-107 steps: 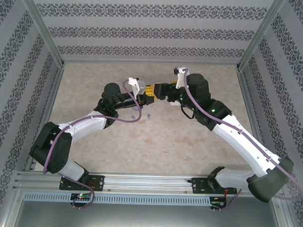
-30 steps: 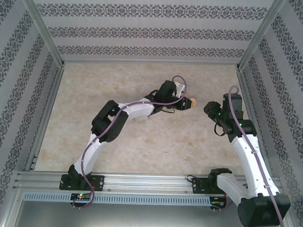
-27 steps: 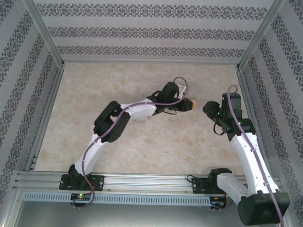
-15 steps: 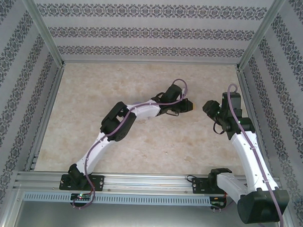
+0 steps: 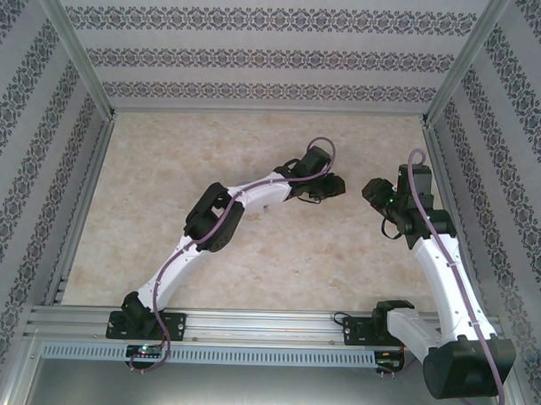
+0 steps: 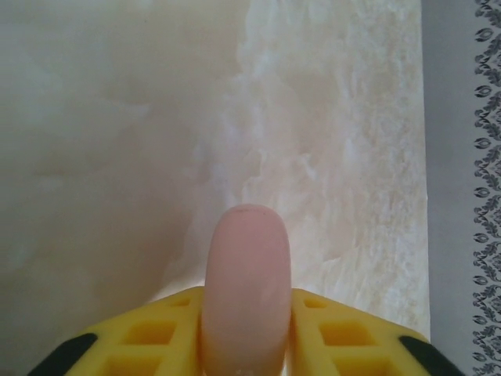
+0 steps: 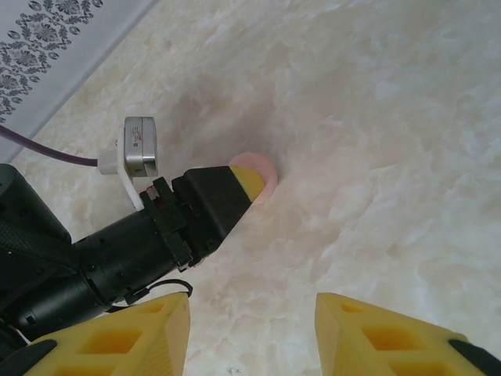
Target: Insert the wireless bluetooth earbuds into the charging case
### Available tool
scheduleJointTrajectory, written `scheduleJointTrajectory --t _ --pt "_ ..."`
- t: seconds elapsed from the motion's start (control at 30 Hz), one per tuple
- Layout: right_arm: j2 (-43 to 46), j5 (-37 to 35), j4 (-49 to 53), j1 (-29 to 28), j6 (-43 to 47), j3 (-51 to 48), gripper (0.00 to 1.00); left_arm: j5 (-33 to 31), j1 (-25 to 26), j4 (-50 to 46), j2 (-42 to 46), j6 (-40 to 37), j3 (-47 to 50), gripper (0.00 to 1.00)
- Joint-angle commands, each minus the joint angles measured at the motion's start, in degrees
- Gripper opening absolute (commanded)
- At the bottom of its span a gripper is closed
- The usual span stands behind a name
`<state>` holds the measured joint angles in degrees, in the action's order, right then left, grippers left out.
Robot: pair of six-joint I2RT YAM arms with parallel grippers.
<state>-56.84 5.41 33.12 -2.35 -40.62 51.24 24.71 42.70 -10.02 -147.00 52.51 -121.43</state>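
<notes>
- The left gripper point(image 5: 335, 187) lies a little toward 3 o'clock of the centre of the table point(image 5: 164, 199) in the top view. Its arm reaches up from the base at 7 o'clock and its nose aims toward 3 o'clock
- Its yellow fingers point(image 6: 156, 333) are drawn in narrow against both flanks of the pink charging case point(image 6: 246, 266). No gap shows on either side, so the case is gripped
- In the left wrist view the case's long axis runs from 6 to 12 o'clock, in line with the fingers
- Its smooth rounded end points to 12 o'clock and sticks out past the fingertips, while its other end is hidden between them at the lower edge
- In the right wrist view the left gripper comes in from 8 o'clock, and the pink end peeks past the fingertip toward 2 o'clock. It sits low by the marbled surface, and whether it touches cannot be told
- The right gripper point(image 7: 252, 305) stands wide, its two fingers well apart with bare table showing between them
- In the top view it sits at 3 o'clock of the left gripper, near but apart, and faces back toward 9 o'clock
</notes>
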Motion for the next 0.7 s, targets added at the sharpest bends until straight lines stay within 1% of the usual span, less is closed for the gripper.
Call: scheduleJointTrajectory --t 0.0,0.03,0.1,0.33,0.67 --pt "0.00 0.44 -0.93 0.33 -0.33 0.35 0.48 -1.67 0.80 -9.02 -1.09 -1.71 -3.58 0.37" --pt "0.04 0.39 -0.96 0.33 -0.42 0.43 0.49 -1.90 0.89 -10.57 -1.18 -2.25 -4.34 0.42" --pt "0.03 0.31 -0.95 0.35 -0.51 0.61 0.51 -2.52 1.14 -13.09 -1.27 -3.32 -5.48 0.45" --pt "0.29 0.44 -0.96 0.32 -1.04 1.29 0.57 -4.69 1.82 -19.59 -0.84 -5.93 -7.80 0.47" --pt "1.66 0.08 -0.09 0.50 -1.13 1.47 0.68 -9.50 3.14 -22.91 4.07 -11.25 -7.80 0.50"
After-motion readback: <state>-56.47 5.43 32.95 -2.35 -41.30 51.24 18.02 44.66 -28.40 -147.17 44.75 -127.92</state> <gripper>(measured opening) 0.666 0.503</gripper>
